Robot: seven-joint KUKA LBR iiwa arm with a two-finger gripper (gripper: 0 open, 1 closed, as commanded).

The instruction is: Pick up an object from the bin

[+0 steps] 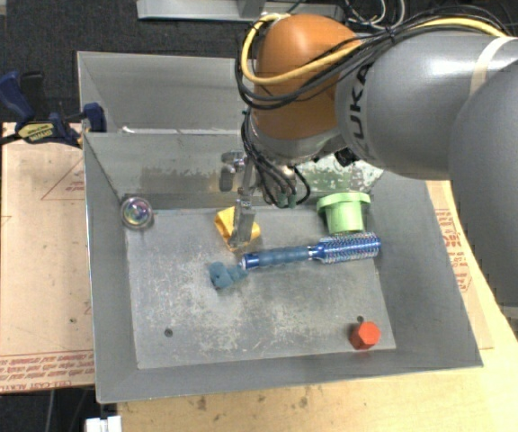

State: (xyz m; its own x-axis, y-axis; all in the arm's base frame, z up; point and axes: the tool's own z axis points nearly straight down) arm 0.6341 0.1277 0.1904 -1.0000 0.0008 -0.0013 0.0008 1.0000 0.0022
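Camera view gives us the pincer [239, 239] low in the grey metal bin [241, 331], its tip down at the small yellow wedge-shaped block [230, 223]. That block lies left of the bin's middle, close to the foot of the back wall. We cannot tell how far the pincer is open, nor whether it has hold of the block: from this angle the tip stands in front of the yellow face and hides the contact.

We judge the step in hand to be the grasp on this block. To do it well, we would centre the pincer over the block's thickest part and close across its flatter sides, since slanted faces are likely to squeeze out sideways. The blue plastic hairbrush [308, 255] lies just in front, its handle end near the block, so we would keep the closing line clear of it and lift straight up. The green plastic spool [343, 211] stands near on the right. The small red-orange block [363, 334] and the glassy ball [137, 211] are well apart and should not interfere.
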